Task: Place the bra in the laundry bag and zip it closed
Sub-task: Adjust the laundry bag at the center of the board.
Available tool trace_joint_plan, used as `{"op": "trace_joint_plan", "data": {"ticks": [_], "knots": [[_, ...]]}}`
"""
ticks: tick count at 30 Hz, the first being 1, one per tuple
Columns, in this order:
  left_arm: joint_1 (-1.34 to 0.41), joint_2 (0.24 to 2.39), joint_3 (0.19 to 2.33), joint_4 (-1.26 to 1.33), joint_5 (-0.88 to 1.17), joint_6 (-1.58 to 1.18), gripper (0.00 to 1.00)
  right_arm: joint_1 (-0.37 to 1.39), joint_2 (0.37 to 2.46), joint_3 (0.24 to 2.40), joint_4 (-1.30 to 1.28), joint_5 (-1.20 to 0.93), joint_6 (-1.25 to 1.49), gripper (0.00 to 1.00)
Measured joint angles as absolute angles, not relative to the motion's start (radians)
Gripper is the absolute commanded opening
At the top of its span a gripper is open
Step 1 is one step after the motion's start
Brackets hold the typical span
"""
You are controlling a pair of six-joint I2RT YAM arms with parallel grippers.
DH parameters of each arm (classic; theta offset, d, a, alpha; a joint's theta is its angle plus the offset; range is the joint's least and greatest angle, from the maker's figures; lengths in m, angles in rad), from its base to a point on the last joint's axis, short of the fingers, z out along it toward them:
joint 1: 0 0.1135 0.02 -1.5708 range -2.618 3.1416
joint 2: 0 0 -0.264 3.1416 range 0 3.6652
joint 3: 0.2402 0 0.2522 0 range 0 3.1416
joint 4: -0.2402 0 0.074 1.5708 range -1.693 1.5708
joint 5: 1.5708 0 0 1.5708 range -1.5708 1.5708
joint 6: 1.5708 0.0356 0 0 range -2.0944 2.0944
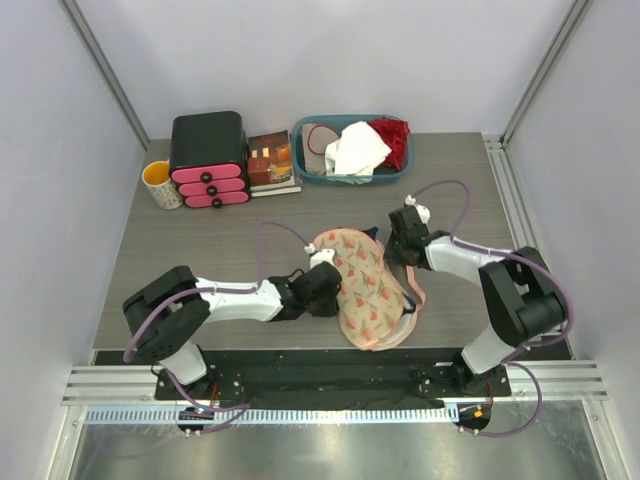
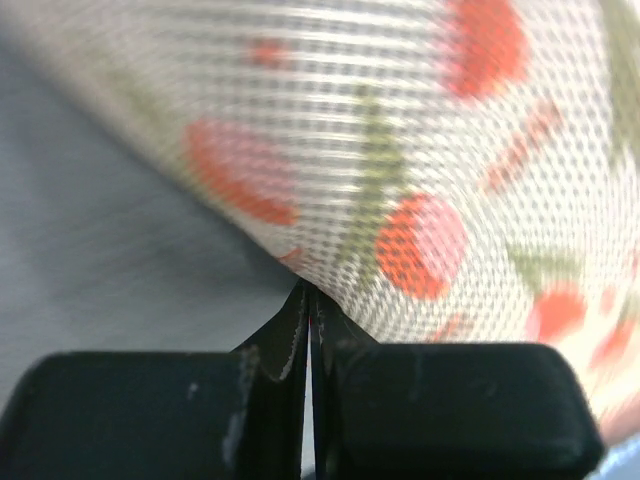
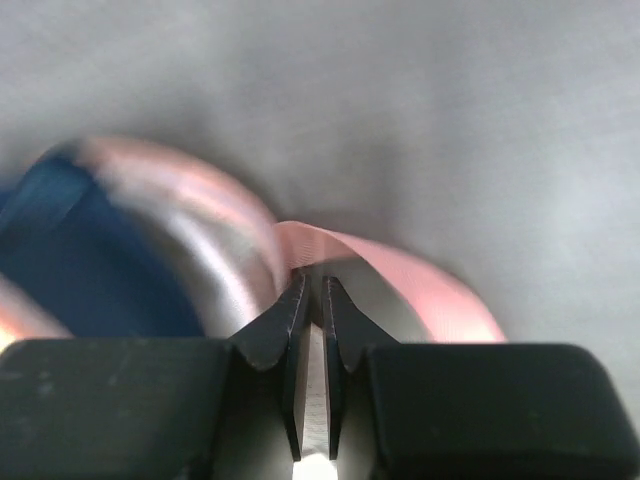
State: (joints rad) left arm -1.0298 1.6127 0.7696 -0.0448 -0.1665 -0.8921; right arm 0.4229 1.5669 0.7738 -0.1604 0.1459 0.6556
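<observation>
Near the middle of the table (image 1: 180,250), between my two arms, lies the laundry bag (image 1: 365,285), a long peanut-shaped pouch running from far to near. From above, its top is cream fabric scattered with small reddish flower prints, and it bulges softly rather than lying flat. A band of pink trim (image 1: 415,290) curls out along its right side and loops onto the grey wood-grain surface.

My left pincer (image 1: 336,290) meets the bag's left edge. Seen from that wrist, the fabric is a fine open mesh, woven in tiny regular holes, with red blossoms and green stems blurred across it. The black fingertips of this pincer (image 2: 305,295) are pressed together right at the hem of the mesh; I cannot tell whether any cloth is caught between them.

My right pincer (image 1: 398,255) reaches in at the bag's far right end. In its wrist view the pincer (image 3: 312,285) is closed to a thin slit and pinches the pink trim (image 3: 400,275), a smooth, flat ribbon with a slight sheen that bends away to the right. Just left of it shows the bra (image 3: 60,250), dark navy and matte, tucked inside the curved, pale rim of the pouch, which is blurred here.

Along the table's far edge stand a teal basket (image 1: 312,168) holding a white cloth (image 1: 355,150) and a red garment (image 1: 392,140), a glossy black drawer unit (image 1: 208,140) with pink fronts, and a mug (image 1: 160,185).
</observation>
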Motion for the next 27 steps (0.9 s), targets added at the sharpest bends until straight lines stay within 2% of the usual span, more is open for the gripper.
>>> {"op": "trace_joint_plan", "data": {"ticks": [2, 5, 8, 9, 11, 15, 18, 20, 24, 27], "knots": [[-1.079, 1.620, 0.770, -0.031, -0.154, -0.913, 0.00, 0.421, 1.629, 0.847, -0.166, 0.141, 0.636, 0.17], [-1.141, 1.623, 0.770, -0.019, -0.137, -0.934, 0.00, 0.406, 1.713, 0.981, -0.203, 0.138, 0.600, 0.24], [-1.158, 1.616, 0.770, -0.023, -0.133, -0.940, 0.02, 0.388, 1.744, 1.086, -0.262, 0.168, 0.551, 0.36], [-1.156, 1.606, 0.767, -0.028, -0.135, -0.940, 0.07, 0.383, 1.744, 1.116, -0.292, 0.201, 0.529, 0.42], [-1.156, 1.561, 0.751, -0.046, -0.146, -0.937, 0.12, 0.377, 1.741, 1.168, -0.350, 0.272, 0.495, 0.47], [-1.141, 1.406, 0.726, -0.127, -0.203, -0.912, 0.37, 0.369, 1.676, 1.148, -0.422, 0.337, 0.487, 0.49], [-1.089, 1.292, 0.725, -0.182, -0.226, -0.881, 0.45, 0.377, 1.553, 1.043, -0.463, 0.340, 0.520, 0.49], [-1.022, 1.237, 0.725, -0.202, -0.226, -0.858, 0.43, 0.402, 1.454, 0.959, -0.503, 0.366, 0.558, 0.49], [-0.900, 1.179, 0.723, -0.200, -0.199, -0.799, 0.28, 0.471, 1.295, 0.828, -0.596, 0.414, 0.653, 0.47], [-0.894, 1.190, 0.723, -0.200, -0.167, -0.773, 0.28, 0.494, 1.180, 0.747, -0.670, 0.437, 0.743, 0.44]]}}
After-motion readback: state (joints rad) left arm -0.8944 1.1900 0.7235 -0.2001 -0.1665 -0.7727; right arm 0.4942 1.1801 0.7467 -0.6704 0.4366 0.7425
